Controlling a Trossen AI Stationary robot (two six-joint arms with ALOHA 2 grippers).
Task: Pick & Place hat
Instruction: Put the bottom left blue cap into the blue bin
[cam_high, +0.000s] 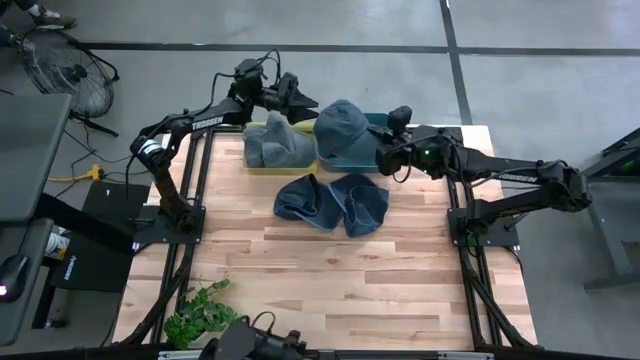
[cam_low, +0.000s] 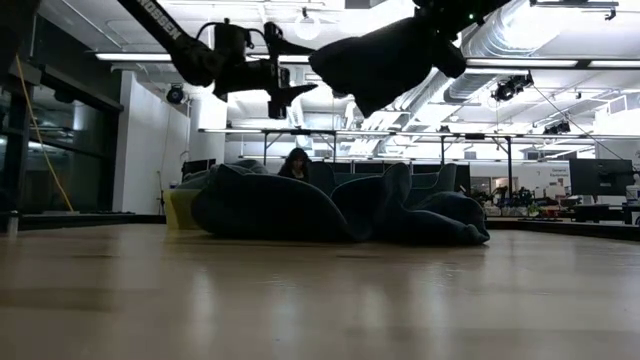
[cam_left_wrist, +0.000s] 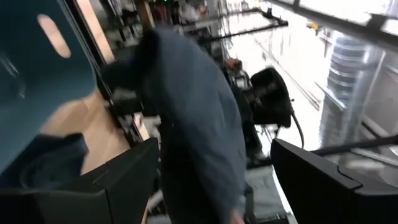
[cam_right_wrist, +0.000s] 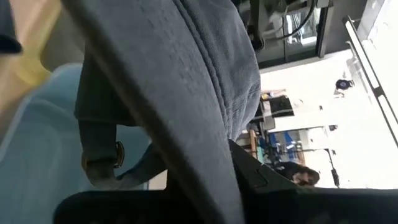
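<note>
A blue-grey denim hat (cam_high: 340, 128) hangs in the air over the teal bin (cam_high: 378, 120) at the table's far side, with my right gripper (cam_high: 380, 152) shut on it. The low view shows the hat (cam_low: 385, 60) well above the table. Its back strap with a brass buckle (cam_right_wrist: 102, 155) dangles loose. My left gripper (cam_high: 308, 104) stands open and level just left of the hat, pointing at it. In the left wrist view the hat (cam_left_wrist: 199, 124) fills the gap ahead of the two fingers; I cannot tell whether they touch it. My right gripper pinches the hat's cloth at its right-hand side (cam_right_wrist: 199, 162) between its shut fingers (cam_right_wrist: 255, 177), coming nearly level from the table's right. The hat is lifted clear and droops from the fingers toward the left. The cloth hides the pads, so I cannot tell layers.
A yellowish bin (cam_high: 262, 166) at the far left holds another grey-blue hat (cam_high: 275, 140). Two more blue hats (cam_high: 305, 198) (cam_high: 362, 205) lie on the wooden table in front of the bins. A potted plant (cam_high: 200, 315) stands at the near left edge.
</note>
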